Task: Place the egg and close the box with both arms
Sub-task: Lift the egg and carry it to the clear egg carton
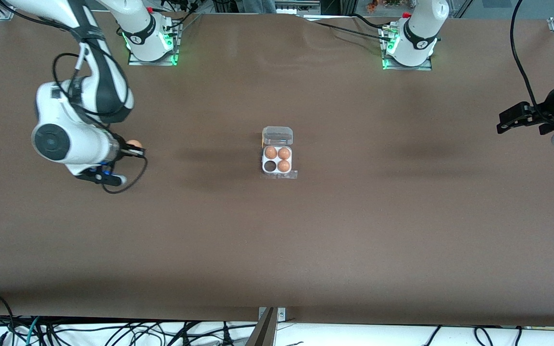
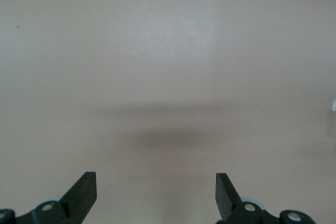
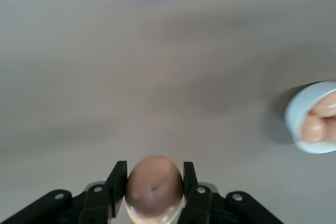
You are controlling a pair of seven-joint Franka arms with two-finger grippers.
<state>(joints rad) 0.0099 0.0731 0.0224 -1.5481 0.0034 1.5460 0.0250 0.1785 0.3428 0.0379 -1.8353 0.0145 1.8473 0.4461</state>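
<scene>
While clamped on egg (image 3: 154, 188), right hand (image 3: 154, 184) above table (image 1: 277, 240).

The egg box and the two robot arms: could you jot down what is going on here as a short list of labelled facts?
box: box mid-table, clear lid open
eggs in box: three, one cell empty, the one nearer the front camera toward the right arm's end
egg: egg held in the air by the right gripper
right gripper: right gripper shut on the egg, over the right arm's end of the table
left gripper: left gripper open, holding nothing, waiting over the left arm's end
bowl: white bowl holding more eggs, in the right wrist view
</scene>
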